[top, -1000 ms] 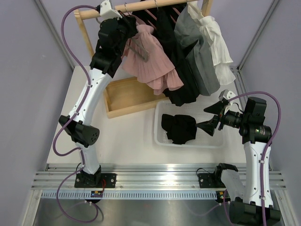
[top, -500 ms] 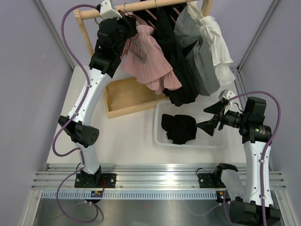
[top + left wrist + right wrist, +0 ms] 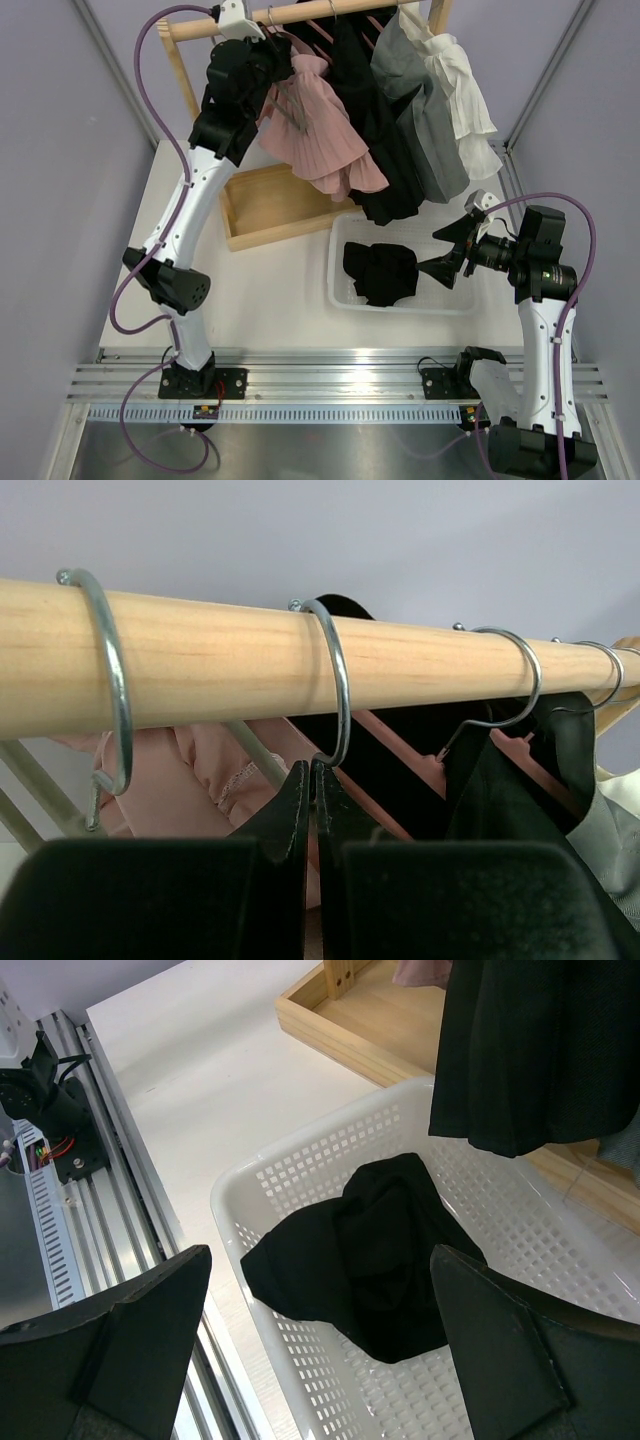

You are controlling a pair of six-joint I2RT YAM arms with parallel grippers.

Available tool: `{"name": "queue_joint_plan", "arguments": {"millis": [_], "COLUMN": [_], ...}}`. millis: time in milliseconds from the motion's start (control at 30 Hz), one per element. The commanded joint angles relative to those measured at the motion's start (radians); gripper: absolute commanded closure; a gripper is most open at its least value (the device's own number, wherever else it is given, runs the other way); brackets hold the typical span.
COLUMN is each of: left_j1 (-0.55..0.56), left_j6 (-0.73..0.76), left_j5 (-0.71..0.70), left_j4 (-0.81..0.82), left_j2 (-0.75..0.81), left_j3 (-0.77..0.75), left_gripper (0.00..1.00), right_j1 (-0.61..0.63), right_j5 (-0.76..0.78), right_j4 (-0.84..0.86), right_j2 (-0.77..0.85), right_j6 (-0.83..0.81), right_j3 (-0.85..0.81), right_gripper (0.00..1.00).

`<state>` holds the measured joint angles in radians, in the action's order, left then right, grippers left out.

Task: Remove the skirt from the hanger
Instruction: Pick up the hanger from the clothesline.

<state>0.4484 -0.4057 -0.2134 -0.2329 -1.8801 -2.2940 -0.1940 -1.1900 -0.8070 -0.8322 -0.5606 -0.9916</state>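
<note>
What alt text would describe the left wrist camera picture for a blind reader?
The left gripper is pinched shut on the base of a metal hanger hook hung over a wooden rail. More hooks flank it; pink fabric hangs below left, black clothing right.

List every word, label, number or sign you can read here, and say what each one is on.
No readable text in any view.
Circuit board at the left arm's base: any marking is too small to read.
Wooden rail, hanger hook, skirts, white basket: no print or label shows.
</note>
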Motion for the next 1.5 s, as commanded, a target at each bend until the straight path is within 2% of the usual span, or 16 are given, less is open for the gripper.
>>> {"name": "queue_joint_plan", "arguments": {"millis": [0, 433, 1067, 1467], "left_j1": [0.015, 0.016, 0.073, 0.124], "left_j6": [0.039, 0.027, -0.048, -0.044], "left_j5": [0.019, 0.029, 0.141, 0.158], "left_j4": [0.122, 0.122, 0.124, 0.145], "left_j2": [0.096, 0.131, 0.294, 0.467], "left_j3": [-0.064, -0.052, 0.273, 0.548], "left_gripper": [1.0, 1.0, 1.0, 1.0], "right_j1": [-0.007, -0.007, -0.007, -0.007], "right_j5": [-0.016, -0.016, -0.025, -0.125], "right_j4": [0.002, 0.0, -0.017, -0.136], "right_j2": [-0.002, -0.005, -0.001, 0.021], "right_j6": [-0.013, -0.015, -0.036, -0.182], "right_j3": [-0.033, -0.033, -0.032, -0.039], "right_gripper": [0.01, 0.01, 0.01, 0.01]}}
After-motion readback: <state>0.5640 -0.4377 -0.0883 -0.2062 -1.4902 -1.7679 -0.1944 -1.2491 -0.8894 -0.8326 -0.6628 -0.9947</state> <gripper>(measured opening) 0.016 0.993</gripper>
